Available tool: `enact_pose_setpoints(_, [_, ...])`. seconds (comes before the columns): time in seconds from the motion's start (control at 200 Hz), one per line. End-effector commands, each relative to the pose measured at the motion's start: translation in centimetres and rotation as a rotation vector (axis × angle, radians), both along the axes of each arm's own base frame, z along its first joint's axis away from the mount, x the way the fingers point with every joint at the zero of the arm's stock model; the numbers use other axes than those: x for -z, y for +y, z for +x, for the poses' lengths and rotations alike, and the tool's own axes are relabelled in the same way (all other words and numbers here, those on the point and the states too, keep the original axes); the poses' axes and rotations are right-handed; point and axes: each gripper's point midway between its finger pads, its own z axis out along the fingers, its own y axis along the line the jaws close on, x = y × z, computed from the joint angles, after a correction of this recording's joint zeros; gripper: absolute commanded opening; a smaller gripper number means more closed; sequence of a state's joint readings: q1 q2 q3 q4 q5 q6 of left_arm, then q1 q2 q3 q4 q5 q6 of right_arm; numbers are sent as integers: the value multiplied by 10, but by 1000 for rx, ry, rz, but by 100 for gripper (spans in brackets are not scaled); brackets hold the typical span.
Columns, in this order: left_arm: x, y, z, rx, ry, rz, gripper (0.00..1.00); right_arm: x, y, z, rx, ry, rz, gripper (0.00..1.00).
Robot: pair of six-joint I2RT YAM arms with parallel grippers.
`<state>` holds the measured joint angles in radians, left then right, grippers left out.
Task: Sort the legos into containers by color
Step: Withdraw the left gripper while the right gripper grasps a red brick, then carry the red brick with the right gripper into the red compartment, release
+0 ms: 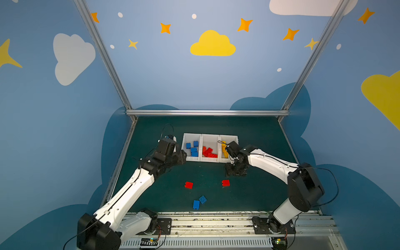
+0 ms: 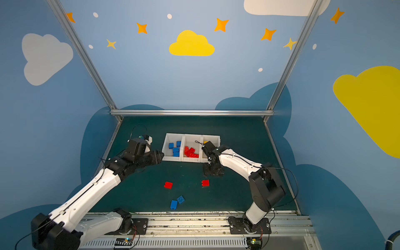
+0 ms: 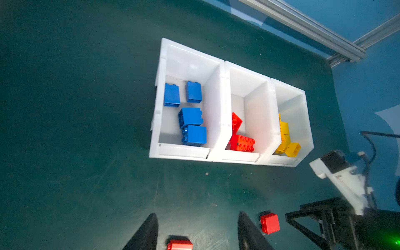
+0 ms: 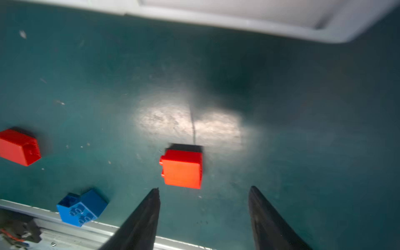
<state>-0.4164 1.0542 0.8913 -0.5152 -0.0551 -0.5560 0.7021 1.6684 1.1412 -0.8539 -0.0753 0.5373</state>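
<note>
- Plainly, the containers (image 3: pixel 218 156) are three white bins joined in a row on the green table (image 1: pixel 249 194), and each holds one color.
- The left bin (image 3: pixel 184 151) holds four blue legos (image 3: pixel 194 135), two of them touching.
- The middle bin (image 3: pixel 240 157) holds a heap of red legos (image 3: pixel 242 142).
- The right bin (image 3: pixel 307 121) holds yellow legos (image 3: pixel 292 149) (in both top views the right arm (image 1: pixel 268 162) hides part of it).
- Four bricks lie loose on the table in front of the bins: two red ones (image 1: pixel 188 185) (image 1: pixel 225 183) well apart, and a touching blue pair (image 1: pixel 199 202) nearer the robot.
- The left jaws stand apart and hold nothing, near the blue bin's front corner.
- The right jaws are parted and empty, low over the table just in front of the yellow bin.
</note>
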Motion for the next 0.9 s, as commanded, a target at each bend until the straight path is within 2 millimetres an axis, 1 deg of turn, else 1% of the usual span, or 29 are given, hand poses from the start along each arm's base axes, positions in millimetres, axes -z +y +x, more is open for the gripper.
enact_pose_setpoints(0.0, [7, 15, -11, -67, -2, -17, 63, 3, 8, -5, -23, 21, -41, 66])
enact_pose_setpoints(0.1, [10, 23, -21, -94, -11, -33, 64, 10, 12, -6, -37, 38, -68, 66])
enact_pose_setpoints(0.205, [12, 28, -28, -117, -14, -46, 65, 17, 16, -9, -52, 55, -80, 66])
enact_pose_setpoints(0.285, [18, 29, -32, -124, -2, -59, 66, 22, 19, -13, -62, 66, -93, 66])
enact_pose_setpoints(0.421, [29, 29, -38, -131, 23, -78, 67, 30, 18, -16, -62, 70, -133, 64])
enact_pose_setpoints(0.546, [32, 30, -41, -133, 27, -83, 67, 35, 22, -18, -64, 76, -138, 62])
enact_pose_setpoints(0.646, [34, 31, -43, -138, 31, -80, 67, 39, 22, -20, -68, 80, -153, 59])
enact_pose_setpoints(0.716, [35, 31, -44, -142, 32, -86, 67, 42, 19, -20, -66, 82, -181, 56])
enact_pose_setpoints(0.811, [37, 32, -47, -145, 35, -90, 67, 46, 14, -23, -65, 84, -220, 49])
enact_pose_setpoints(0.896, [39, 35, -50, -150, 40, -84, 67, 48, 14, -25, -65, 87, -225, 43])
